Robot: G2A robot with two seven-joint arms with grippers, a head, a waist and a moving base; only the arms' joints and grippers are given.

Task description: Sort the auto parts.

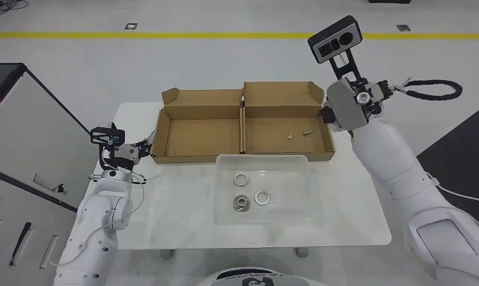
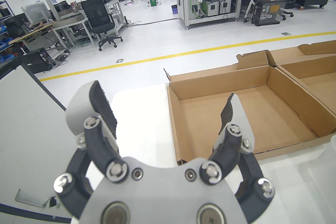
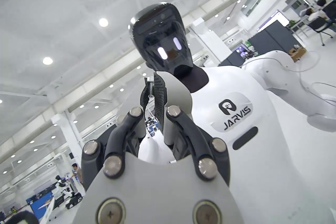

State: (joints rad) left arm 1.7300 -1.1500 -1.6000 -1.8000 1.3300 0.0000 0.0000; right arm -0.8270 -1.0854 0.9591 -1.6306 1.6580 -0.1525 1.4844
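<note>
My right gripper (image 3: pixel 153 84) is raised beside the box's right end (image 1: pixel 344 106), pointing up at the robot's head. It is shut on a small threaded metal part (image 3: pixel 150 88) pinched at the fingertips. My left gripper (image 2: pixel 162 93) (image 1: pixel 142 147) is open with nothing in it, low over the table beside the left end of the cardboard box. The box's left compartment (image 1: pixel 200 135) is bare. In the right compartment (image 1: pixel 277 125) lie two small metal parts (image 1: pixel 290 136) (image 1: pixel 307 132). A clear tray (image 1: pixel 299 166) in front holds two rings (image 1: pixel 241 179) (image 1: pixel 263 198) and a gear-like piece (image 1: pixel 241 204).
The white table (image 1: pixel 344 204) has free room right of the tray and in front of it. A cardboard divider (image 1: pixel 242 129) splits the box. A white slanted panel (image 1: pixel 37 129) stands off the table's left side.
</note>
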